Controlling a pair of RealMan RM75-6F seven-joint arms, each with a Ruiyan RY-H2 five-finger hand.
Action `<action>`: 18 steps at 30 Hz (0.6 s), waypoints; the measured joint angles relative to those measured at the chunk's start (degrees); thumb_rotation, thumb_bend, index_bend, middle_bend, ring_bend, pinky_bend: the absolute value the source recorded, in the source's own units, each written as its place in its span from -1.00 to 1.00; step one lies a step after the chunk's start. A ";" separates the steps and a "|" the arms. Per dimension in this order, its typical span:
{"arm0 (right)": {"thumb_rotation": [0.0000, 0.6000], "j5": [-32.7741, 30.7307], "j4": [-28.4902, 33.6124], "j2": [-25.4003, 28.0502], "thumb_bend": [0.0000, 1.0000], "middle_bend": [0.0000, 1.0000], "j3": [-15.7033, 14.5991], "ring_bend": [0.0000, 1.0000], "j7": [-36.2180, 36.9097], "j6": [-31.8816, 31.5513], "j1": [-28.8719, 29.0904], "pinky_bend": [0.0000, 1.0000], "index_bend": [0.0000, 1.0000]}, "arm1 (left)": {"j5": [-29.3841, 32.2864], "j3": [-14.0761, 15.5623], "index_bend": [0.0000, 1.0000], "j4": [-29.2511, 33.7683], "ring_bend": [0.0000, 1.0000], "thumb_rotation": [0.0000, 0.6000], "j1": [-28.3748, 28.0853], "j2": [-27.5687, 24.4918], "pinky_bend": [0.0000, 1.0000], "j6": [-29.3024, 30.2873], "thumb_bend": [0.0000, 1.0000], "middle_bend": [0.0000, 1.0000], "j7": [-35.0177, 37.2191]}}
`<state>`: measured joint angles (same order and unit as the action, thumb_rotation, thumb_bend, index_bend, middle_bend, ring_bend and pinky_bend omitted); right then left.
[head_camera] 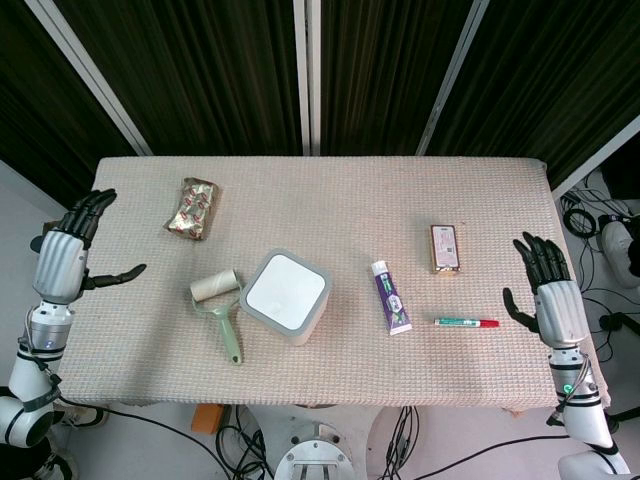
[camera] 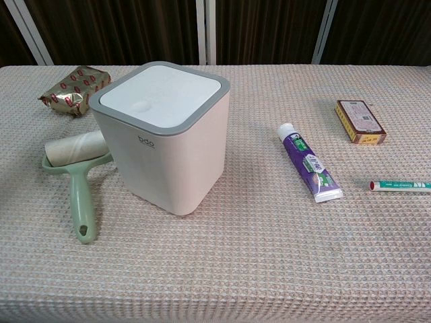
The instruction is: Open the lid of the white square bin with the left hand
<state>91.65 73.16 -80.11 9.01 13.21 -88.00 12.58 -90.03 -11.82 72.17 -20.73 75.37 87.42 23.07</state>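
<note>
A table (head_camera: 330, 180) covered in a beige waffle-weave cloth stands before dark curtains with pale vertical strips. Six things lie on it, one of each kind. The white square bin (head_camera: 286, 296) sits near the middle of the table, slightly left of centre, upright, its lid (camera: 161, 94) with the grey rim closed flat on top. Just beside its left side lies one green-handled lint roller (head_camera: 222, 305), the paper roll toward the far edge; from the chest view the roll looks close to the bin's wall, though I cannot tell if they touch. One crinkled foil snack packet (head_camera: 193, 209) rests farther back on the left. To the bin's right lies one purple toothpaste tube (head_camera: 391, 297), then one red-and-green marker pen (head_camera: 466, 322), and behind these one small orange box (head_camera: 446, 248).

The left hand (head_camera: 72, 250) hovers at the table's left edge, fingers spread and holding nothing. The right hand (head_camera: 548, 290) hovers at the right edge, fingers likewise apart and empty. Both are well apart from the bin.
</note>
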 measured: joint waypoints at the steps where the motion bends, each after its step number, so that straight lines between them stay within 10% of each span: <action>1: 1.00 -0.06 0.04 0.09 -0.30 -1.00 -0.03 -1.00 -0.03 -0.08 -0.01 -1.00 -1.00 | -0.04 0.08 -0.83 -0.05 -0.85 0.57 -0.02 -0.02 -0.58 0.02 -0.79 -0.81 -0.15; 18: 1.00 -0.63 -0.45 0.94 -0.29 -1.00 -1.91 -1.00 1.18 -2.16 -1.78 -1.00 -1.00 | -4.40 5.48 -0.81 8.40 -0.85 0.11 0.46 -4.33 -0.58 -1.47 -0.79 -0.74 -5.48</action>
<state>91.02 72.71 -79.17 7.11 14.39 -90.16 10.80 -94.42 -6.33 80.58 -20.27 71.04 85.96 17.59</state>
